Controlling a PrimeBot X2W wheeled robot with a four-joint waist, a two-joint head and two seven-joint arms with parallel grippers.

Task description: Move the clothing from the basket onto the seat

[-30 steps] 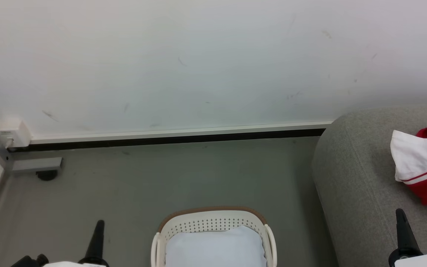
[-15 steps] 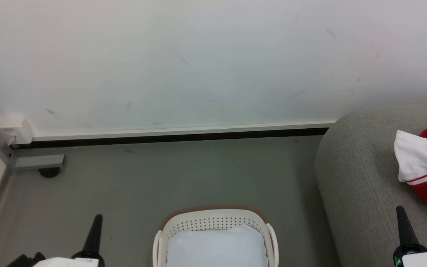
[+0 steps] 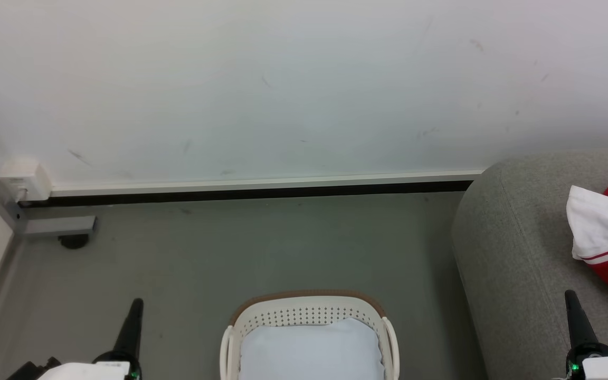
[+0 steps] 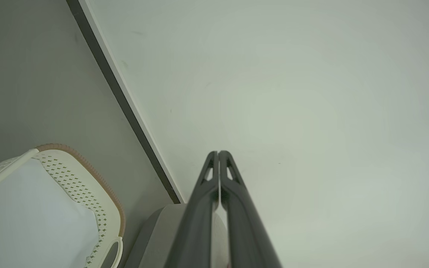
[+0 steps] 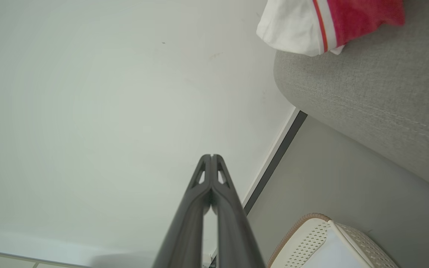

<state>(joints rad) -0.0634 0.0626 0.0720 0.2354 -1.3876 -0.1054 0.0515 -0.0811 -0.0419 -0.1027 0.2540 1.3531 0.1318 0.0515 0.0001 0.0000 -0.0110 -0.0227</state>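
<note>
my left gripper [image 4: 218,153] has its two long dark fingers pressed flat together, and there is nothing between them. my right gripper [image 5: 211,156] is just the same, fingers together and holding nothing. both sit low in the bottom corners of the head view and point up toward the plain white wall [image 3: 283,79].

the bright red and white cloth garment [image 3: 605,237] lies bunched up on the big grey cloth sofa [image 3: 515,253], off to my right. it has a thin red stripe on its white sleeve. it lies farther back on the sofa than my right gripper and does not touch it. the white sleeve part is on the side nearest the sofa's round end.

the oval cream-white plastic basket [image 3: 304,315] has little holes in its sides and a brown band on its rim. it sits on the grey floor [image 3: 230,248] between my two grippers, near the sofa. inside it lies a pale bluish-white soft pad [image 3: 309,351]. a dark strip [image 3: 240,193] runs along the bottom of the wall.
</note>
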